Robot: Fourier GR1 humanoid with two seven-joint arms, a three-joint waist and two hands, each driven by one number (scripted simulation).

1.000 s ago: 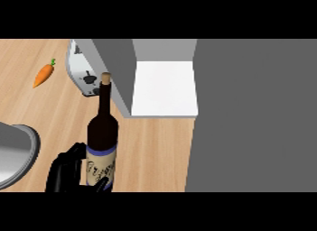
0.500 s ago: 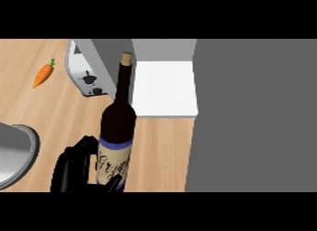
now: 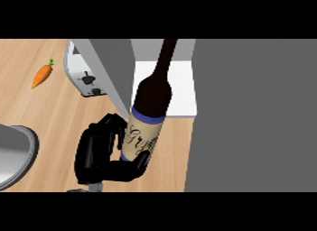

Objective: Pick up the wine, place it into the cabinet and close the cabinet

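Operator, your colour findings:

- **Wine bottle** [image 3: 154, 92]: dark brown, near-black glass. The label is cream with dark script lettering, topped by a blue band.
- **Left hand** [image 3: 97, 153]: black throughout.
- **Counter** [image 3: 40, 113]: light wood with faint grain.
- **Carrot** [image 3: 40, 76]: orange with a green top.
- **Toaster** [image 3: 81, 63]: silver-white with black knobs.
- **Cabinet** [image 3: 254, 113]: plain grey outside. Its shelf [image 3: 180, 90] is white.
- **Round vessel** [image 3: 7, 153] at lower left: grey.
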